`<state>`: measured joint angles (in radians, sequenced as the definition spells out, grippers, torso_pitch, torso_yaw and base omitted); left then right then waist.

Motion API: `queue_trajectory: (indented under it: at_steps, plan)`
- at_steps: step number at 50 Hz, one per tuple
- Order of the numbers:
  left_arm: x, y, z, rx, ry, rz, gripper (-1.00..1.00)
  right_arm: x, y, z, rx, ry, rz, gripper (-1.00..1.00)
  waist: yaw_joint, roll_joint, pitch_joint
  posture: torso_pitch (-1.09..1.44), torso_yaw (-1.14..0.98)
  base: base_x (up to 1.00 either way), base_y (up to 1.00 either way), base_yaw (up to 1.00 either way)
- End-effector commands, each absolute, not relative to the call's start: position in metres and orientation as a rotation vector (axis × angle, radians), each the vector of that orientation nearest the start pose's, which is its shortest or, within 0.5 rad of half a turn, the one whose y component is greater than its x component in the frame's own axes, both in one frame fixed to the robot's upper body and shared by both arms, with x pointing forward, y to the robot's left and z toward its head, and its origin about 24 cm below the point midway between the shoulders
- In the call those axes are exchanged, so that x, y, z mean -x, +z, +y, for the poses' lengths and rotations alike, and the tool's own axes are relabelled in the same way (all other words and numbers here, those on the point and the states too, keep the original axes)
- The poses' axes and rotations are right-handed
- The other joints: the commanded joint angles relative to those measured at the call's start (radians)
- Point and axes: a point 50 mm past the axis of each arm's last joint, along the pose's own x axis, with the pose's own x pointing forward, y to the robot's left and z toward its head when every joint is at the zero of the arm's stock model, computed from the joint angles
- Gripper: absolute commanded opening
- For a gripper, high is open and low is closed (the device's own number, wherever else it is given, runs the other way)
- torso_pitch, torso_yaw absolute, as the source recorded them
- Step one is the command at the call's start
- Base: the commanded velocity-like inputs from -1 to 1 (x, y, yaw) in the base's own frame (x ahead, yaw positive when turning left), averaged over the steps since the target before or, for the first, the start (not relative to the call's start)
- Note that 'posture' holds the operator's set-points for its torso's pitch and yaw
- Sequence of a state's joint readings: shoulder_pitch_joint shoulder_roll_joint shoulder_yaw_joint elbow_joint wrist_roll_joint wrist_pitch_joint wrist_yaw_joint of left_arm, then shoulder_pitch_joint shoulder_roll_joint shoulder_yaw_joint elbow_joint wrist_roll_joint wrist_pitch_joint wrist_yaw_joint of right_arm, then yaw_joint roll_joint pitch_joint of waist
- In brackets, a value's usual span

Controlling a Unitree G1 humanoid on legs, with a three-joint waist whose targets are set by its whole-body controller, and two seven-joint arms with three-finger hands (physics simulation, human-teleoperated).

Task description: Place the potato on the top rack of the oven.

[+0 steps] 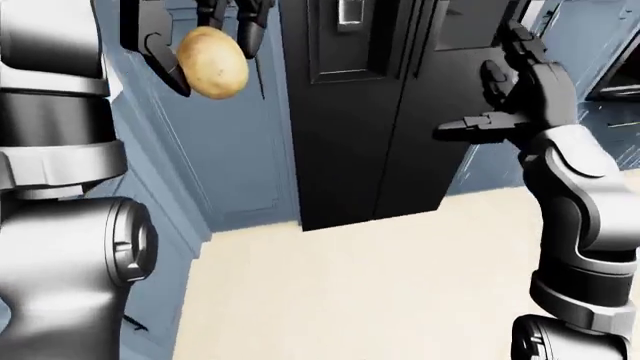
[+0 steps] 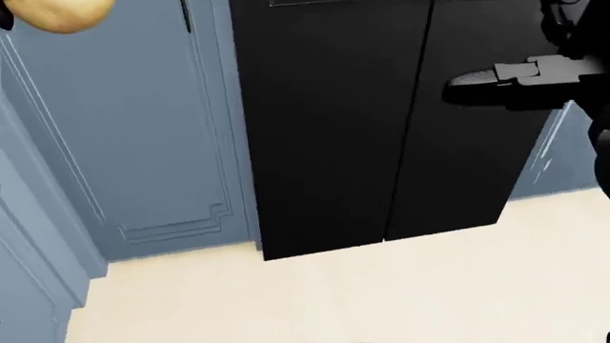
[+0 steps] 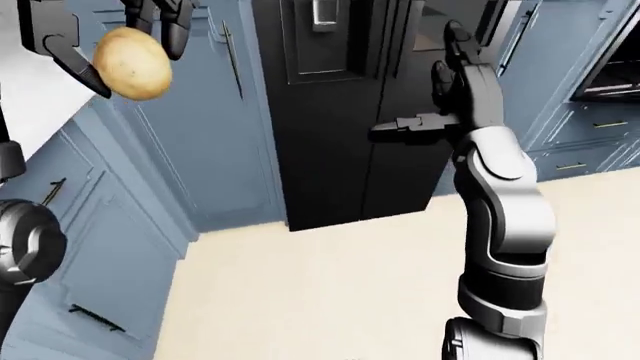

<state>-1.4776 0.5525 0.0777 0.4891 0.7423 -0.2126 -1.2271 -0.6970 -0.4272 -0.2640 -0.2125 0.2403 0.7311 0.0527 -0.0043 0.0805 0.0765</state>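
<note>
We had the potato (image 1: 212,62) clenched in our left hand (image 1: 196,34), its dark fingers (image 1: 163,58) hooking down round the top and sides, and we carried it high at the upper left of both eye views, well above the floor (image 1: 400,285) and clear of the blue cabinets (image 3: 210,142). We judged that the height was there so the load would not clip the tabletop (image 3: 25,105) edge or the cabinet fronts while we travelled. In the head view only the lower curve of the potato showed, at the top left corner.

Our right hand (image 3: 440,90) was free and spread, fingers pointing up and the thumb jutting left, raised out in the middle of the scene against the tall black appliance (image 1: 370,112). It held nothing. We took this posture as readiness to pull on an oven door, since the loaded hand could not do that work.

The black double-door unit facing us looked like a refrigerator, not the target. At the far right of the right-eye view a dark opening (image 3: 615,71) sat among blue drawers, which we supposed might be the oven; we could not tell whether its door was open or see any rack. The placing step had not begun, and a turn to the right seemed needed.
</note>
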Motion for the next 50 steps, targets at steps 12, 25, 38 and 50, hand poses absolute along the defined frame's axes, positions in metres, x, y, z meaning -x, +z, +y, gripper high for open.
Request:
queue_trajectory:
  at_steps: [12, 25, 38, 50]
  plan:
    - [-0.3242, 0.4232, 0.1554, -1.559, -0.496, -0.367, -0.96, -0.3130, 0.2751, -0.2203, 0.101, -0.042, -0.330, 1.00, -0.001, -0.098, -0.037, 0.00, 0.00, 0.00, 0.00, -1.00]
    - [-0.3270, 0.4168, 0.1553, -1.555, -0.501, -0.358, -0.95, -0.3136, 0.2741, -0.2203, 0.097, -0.042, -0.332, 1.00, -0.012, -0.089, -0.027, 0.00, 0.00, 0.00, 0.00, -1.00]
    - [-0.3300, 0.4197, 0.1609, -1.554, -0.466, -0.350, -0.95, -0.3165, 0.2721, -0.2204, 0.106, -0.064, -0.325, 1.00, 0.006, -0.060, -0.027, 0.00, 0.00, 0.00, 0.00, -0.58]
    - [-0.3311, 0.4193, 0.1616, -1.549, -0.463, -0.347, -0.95, -0.3141, 0.2758, -0.2211, 0.080, -0.053, -0.339, 1.00, 0.034, -0.128, -0.035, 0.00, 0.00, 0.00, 0.00, 0.00]
